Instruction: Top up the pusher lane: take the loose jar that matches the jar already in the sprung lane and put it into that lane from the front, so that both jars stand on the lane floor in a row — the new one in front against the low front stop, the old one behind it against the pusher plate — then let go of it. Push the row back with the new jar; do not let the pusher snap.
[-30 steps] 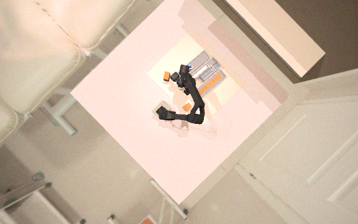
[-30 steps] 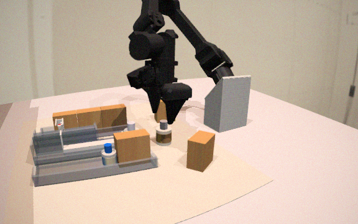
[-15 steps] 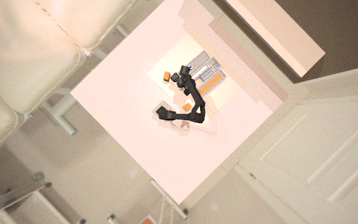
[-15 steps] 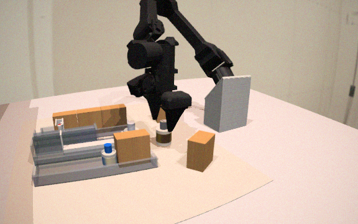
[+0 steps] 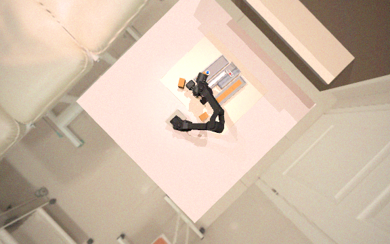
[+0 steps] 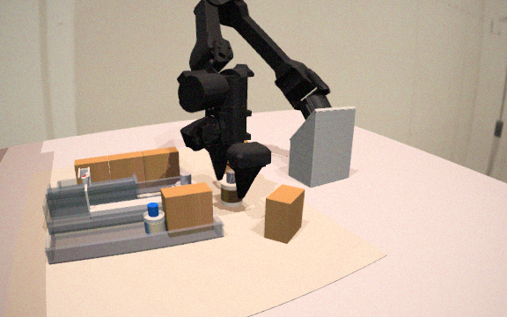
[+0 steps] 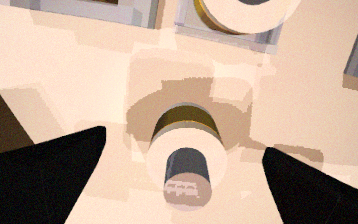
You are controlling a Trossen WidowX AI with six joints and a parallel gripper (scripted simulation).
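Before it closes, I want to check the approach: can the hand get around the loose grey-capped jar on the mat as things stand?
Probably yes. The open hand straddles the grey-capped jar, a finger on each side, nothing between them. The orange blocks stand apart.

Loose jar (image 7: 186,150): matt cream collar, dark grey cap, olive-gold body. Blocks (image 6: 283,212): wood-look, matt. Lane rack (image 6: 104,238): grey plastic-look. End effector (image 6: 235,182): matt black.

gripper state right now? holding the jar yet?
Gripper: open, holding nothing; its fingers stand on either side of the loose grey-capped jar, not closed on it.
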